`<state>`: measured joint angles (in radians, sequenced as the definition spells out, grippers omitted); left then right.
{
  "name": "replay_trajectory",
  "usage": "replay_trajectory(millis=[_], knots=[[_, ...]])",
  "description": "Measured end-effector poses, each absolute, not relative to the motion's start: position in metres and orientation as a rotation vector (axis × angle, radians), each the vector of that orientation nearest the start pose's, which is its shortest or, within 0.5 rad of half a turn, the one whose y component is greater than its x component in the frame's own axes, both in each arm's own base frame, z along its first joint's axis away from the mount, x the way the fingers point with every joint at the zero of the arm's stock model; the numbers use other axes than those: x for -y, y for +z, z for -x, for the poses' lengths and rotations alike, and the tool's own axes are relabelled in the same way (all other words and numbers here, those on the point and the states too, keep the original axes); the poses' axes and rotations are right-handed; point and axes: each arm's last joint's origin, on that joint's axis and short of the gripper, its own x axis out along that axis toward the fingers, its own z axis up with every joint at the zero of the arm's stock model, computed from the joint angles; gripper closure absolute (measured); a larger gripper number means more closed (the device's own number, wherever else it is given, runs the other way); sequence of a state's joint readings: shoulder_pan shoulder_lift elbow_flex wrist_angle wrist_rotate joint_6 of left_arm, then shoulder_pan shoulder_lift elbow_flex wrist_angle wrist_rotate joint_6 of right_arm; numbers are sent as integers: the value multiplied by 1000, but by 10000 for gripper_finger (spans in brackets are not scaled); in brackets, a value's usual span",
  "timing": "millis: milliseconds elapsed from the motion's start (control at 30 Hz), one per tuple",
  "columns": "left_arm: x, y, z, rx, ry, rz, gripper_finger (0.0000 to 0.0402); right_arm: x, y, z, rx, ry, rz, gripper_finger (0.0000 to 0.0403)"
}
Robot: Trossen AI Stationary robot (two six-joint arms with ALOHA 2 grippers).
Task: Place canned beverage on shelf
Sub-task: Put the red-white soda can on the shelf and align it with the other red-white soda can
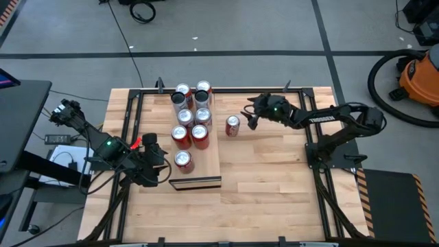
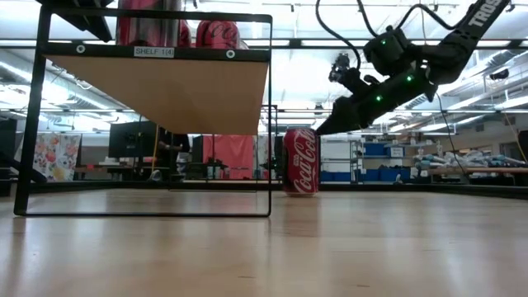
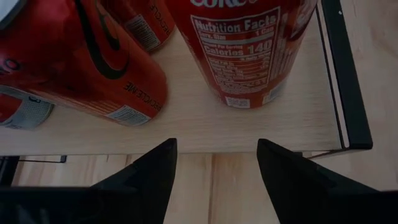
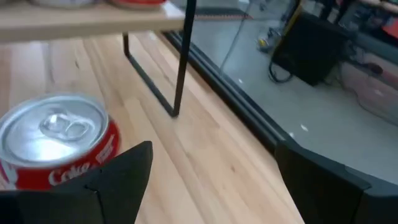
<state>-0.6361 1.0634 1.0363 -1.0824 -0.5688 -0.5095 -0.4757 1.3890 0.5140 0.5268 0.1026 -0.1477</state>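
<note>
A red Coca-Cola can (image 1: pixel 232 125) stands upright on the wooden tabletop, just right of the shelf (image 1: pixel 209 161). The shelf is a pale wood board on a black frame (image 2: pixel 165 91) and carries several upright cans (image 1: pixel 192 113). My right gripper (image 1: pixel 248 118) is open. It hovers close to the can's upper right side, and the can (image 4: pixel 56 143) lies off to one side of its fingers, not between them. My left gripper (image 1: pixel 167 171) is open at the shelf's near left edge (image 3: pixel 205 124). It faces a red can (image 3: pixel 245 50) and touches nothing.
Black frame rails (image 1: pixel 322 137) run along the table's sides and far edge. Bare tabletop (image 1: pixel 274 185) lies to the right of the shelf and toward the near edge. An orange vacuum (image 1: pixel 418 75) and cables sit on the floor beyond the table.
</note>
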Motion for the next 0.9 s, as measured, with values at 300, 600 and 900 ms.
replay_trajectory(millis=[300,600,900], knots=[[94,306,-154,-876,159,-175,168,148,149,-251,-380,-421,80,53],[94,306,-154,-880,158,-181,168,181,123,-270,-369,-147,-66,54],[94,306,-154,-877,166,-161,168,178,109,-278,-384,16,-84,54]])
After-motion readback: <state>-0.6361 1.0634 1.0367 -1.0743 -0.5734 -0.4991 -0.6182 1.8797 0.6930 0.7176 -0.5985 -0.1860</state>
